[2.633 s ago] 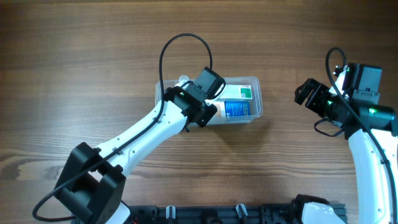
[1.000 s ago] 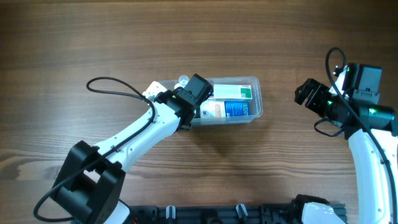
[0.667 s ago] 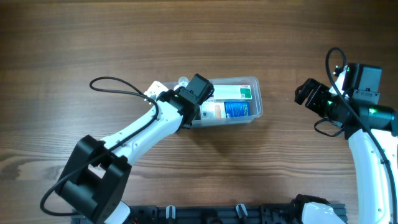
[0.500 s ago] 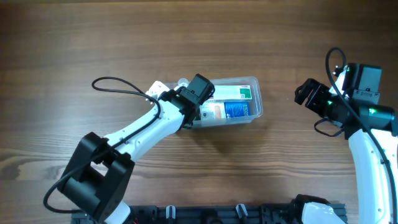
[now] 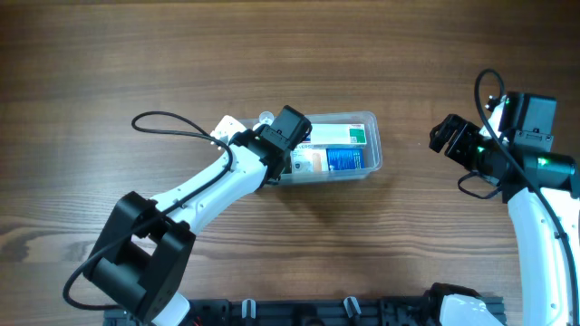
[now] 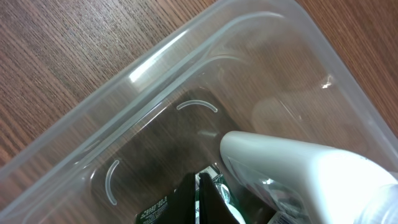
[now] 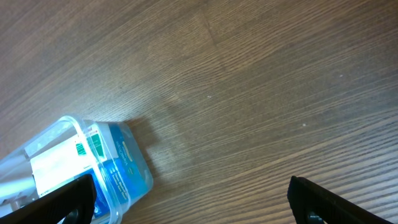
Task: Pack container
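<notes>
Your left gripper (image 6: 199, 200) sits low inside the left end of the container (image 5: 344, 115), jaws pressed together beside a white bottle (image 6: 298, 168), and you cannot tell whether anything is caught between them. The container rests near the middle of the wooden table (image 5: 136, 54), a blue box (image 5: 345, 159) and a white-and-green box (image 5: 343, 136) in its right half. Your right gripper (image 7: 189, 199) hangs well off to the right, jaws spread wide, holding nothing
</notes>
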